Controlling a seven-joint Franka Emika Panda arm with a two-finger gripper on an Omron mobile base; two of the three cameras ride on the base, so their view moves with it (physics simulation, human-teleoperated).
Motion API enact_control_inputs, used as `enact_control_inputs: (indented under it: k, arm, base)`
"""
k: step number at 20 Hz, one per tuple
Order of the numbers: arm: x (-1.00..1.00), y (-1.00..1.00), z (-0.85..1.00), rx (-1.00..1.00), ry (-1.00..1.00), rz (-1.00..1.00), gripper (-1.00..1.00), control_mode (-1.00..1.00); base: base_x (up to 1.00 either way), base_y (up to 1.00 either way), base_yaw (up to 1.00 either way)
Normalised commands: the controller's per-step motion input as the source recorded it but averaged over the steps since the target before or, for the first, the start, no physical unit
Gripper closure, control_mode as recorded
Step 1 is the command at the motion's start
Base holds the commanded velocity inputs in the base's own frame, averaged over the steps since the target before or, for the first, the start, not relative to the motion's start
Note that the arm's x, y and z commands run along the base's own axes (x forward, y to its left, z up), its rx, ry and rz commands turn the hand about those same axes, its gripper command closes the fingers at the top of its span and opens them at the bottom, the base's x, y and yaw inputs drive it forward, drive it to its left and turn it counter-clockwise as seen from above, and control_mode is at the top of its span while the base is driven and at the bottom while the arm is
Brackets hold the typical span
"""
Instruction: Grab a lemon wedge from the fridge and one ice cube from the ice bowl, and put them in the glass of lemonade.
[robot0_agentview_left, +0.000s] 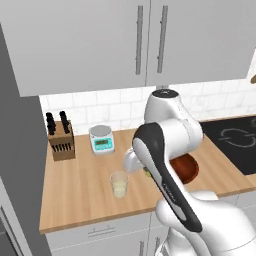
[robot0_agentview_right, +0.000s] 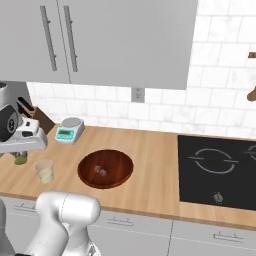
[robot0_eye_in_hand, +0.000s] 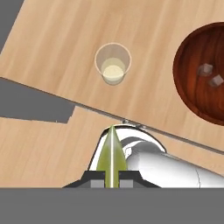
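My gripper (robot0_eye_in_hand: 112, 176) is shut on the lemon wedge (robot0_eye_in_hand: 112, 153), a thin yellow-green sliver pinched between the fingers. It hovers above the wooden counter, just right of the glass of lemonade (robot0_agentview_left: 119, 184), which the hand view shows ahead of the wedge (robot0_eye_in_hand: 113, 64). From the right base view the gripper (robot0_agentview_right: 20, 156) hangs behind and left of the glass (robot0_agentview_right: 44, 171). The dark wooden ice bowl (robot0_agentview_right: 112, 182) sits right of the glass and holds two pale ice cubes (robot0_eye_in_hand: 205, 68). The fridge's grey side (robot0_agentview_left: 17, 150) rises at the counter's left end; its doors are out of view.
A white kitchen scale (robot0_agentview_left: 102, 139) and a wooden knife block (robot0_agentview_left: 61, 140) stand at the back of the counter (robot0_agentview_left: 80, 195). A black cooktop (robot0_agentview_right: 217, 170) lies to the right. Wall cabinets (robot0_agentview_left: 100, 40) hang overhead.
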Motion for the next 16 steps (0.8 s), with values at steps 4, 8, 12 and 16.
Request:
enact_control_inputs:
  k: [4, 8, 12, 16]
  arm:
    - [0.28, 0.13, -0.41, 0.0, -0.05, 0.0, 1.0, -1.0]
    - [0.38, 0.07, -0.29, 0.0, -0.06, 0.0, 1.0, -1.0]
    - [0.56, 0.12, -0.15, 0.0, 0.0, 0.0, 1.0, -1.0]
    - [0.32, 0.24, -0.14, -0.02, 0.01, 0.0, 1.0, -1.0]
  base:
    - [0.0, 0.0, 0.0]
    - [0.0, 0.0, 0.0]
    - [0.0, 0.0, 0.0]
    - [0.0, 0.0, 0.0]
